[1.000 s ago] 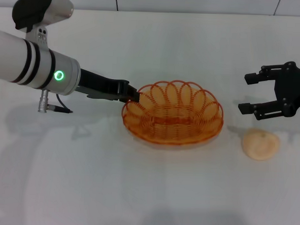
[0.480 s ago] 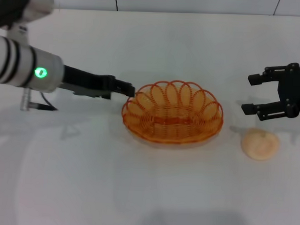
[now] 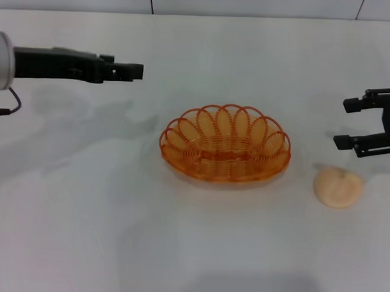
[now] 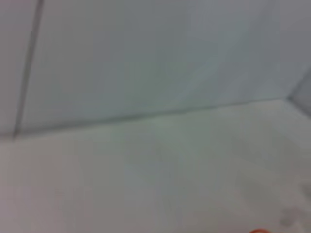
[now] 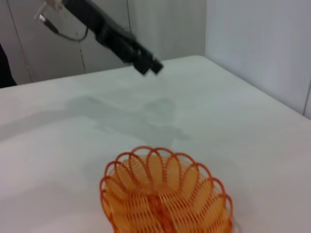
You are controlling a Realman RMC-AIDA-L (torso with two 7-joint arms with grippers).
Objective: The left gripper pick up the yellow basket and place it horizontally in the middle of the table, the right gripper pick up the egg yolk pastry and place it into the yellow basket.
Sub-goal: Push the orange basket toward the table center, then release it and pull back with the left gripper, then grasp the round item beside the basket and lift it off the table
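The yellow basket [image 3: 225, 145] lies flat in the middle of the white table, long side across, with nothing in it. It also shows in the right wrist view [image 5: 165, 194]. My left gripper [image 3: 137, 71] hangs in the air well to the far left of the basket, clear of it, open and holding nothing; the right wrist view shows it too [image 5: 149, 65]. The egg yolk pastry [image 3: 338, 187] sits on the table to the right of the basket. My right gripper [image 3: 340, 123] is open and empty, a little above and behind the pastry, apart from it.
The white table [image 3: 191, 248] ends at a pale wall along the far side. The left wrist view shows mostly wall and tabletop, with a sliver of the basket rim [image 4: 258, 231] at its edge.
My left gripper let go of the basket's left rim, then rose and drew back to the far left. The basket stayed put. My right gripper drifted slightly right.
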